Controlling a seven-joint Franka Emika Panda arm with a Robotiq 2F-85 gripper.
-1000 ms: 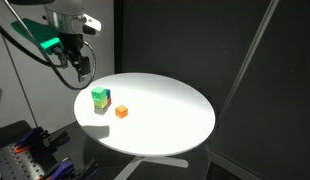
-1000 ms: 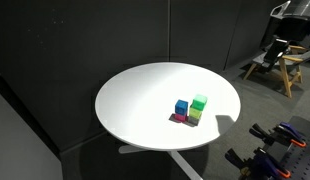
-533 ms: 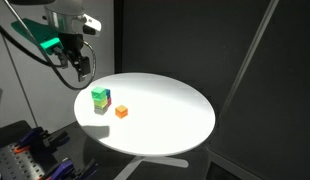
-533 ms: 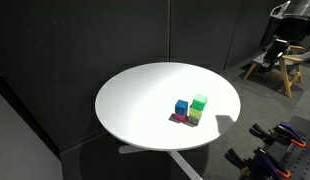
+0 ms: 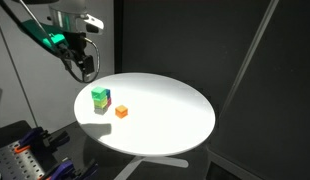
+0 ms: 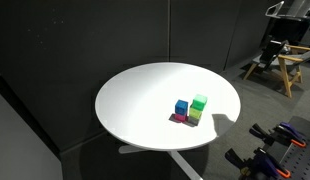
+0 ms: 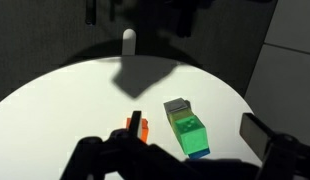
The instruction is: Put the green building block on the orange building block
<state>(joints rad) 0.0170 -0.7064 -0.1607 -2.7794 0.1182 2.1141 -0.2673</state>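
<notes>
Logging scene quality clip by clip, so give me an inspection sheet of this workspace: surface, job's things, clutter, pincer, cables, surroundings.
Surface: round white table, matte, on a pedestal base.
Job's things: green building block sits in a tight cluster near the rim; orange building block stands alone beside the cluster, not touching it.
Clutter: blue block and lime block in the same cluster.
Pincer: pincer hangs above the table's edge, apparently open, holding nothing.
Cables: nothing seen on the table.
Surroundings: dark panels; wooden chair.
</notes>
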